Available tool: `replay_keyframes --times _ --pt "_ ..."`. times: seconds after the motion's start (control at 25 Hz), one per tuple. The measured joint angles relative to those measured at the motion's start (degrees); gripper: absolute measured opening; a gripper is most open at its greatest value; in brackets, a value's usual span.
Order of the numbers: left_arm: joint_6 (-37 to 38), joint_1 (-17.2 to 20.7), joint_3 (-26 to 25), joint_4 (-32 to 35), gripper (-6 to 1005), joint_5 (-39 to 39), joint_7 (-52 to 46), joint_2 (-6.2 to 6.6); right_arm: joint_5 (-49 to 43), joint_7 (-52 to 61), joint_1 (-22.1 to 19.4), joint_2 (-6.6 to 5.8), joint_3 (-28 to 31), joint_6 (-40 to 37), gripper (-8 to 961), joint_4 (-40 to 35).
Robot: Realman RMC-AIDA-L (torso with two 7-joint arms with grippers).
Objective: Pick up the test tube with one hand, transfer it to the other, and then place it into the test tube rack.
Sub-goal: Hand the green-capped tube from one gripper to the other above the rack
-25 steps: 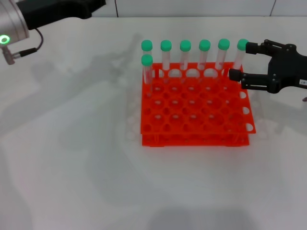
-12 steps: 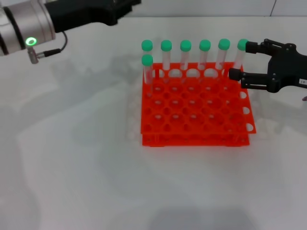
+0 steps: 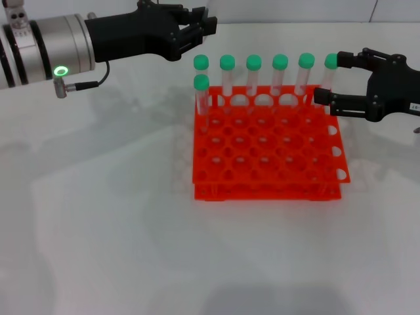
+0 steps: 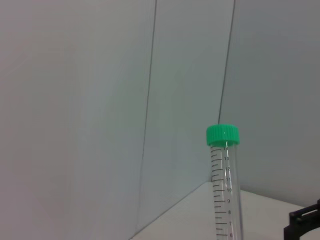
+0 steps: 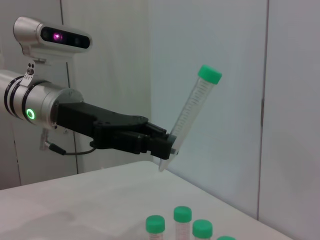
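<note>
Clearly, the left tool point(image 5: 167, 145) pinches the test tube point(image 5: 191, 113) near its base, cap tilted upward.

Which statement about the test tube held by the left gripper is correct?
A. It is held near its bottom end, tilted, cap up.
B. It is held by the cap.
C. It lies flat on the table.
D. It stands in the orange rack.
A: in the right wrist view the left gripper grips the test tube near its lower end, tilted, green cap uppermost.

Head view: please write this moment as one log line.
left gripper: shut on tube, raised near rack | right gripper: open, beside rack | handover: not yet
</note>
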Motion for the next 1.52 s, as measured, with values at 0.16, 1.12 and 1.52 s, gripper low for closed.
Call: replay_keyframes --times 0.16,1.12,1.52 --pt "1.13 0.25 0.03 -0.04 238 -0.04 0.76 -0.02 0.00 0.00 0.27 0.03 0.16 0.02 845 0.00" --pt "3.17 0.55 1.64 -0.14 248 0.33 1.69 -0.76 0.09 0.53 2.34 0.03 0.80 0.05 843 -0.70" --pt "3.50 0.99 3.05 -0.61 252 0.35 1.64 -0.70 0.70 0.55 2.97 0.02 0.86 -0.25 843 -0.89"
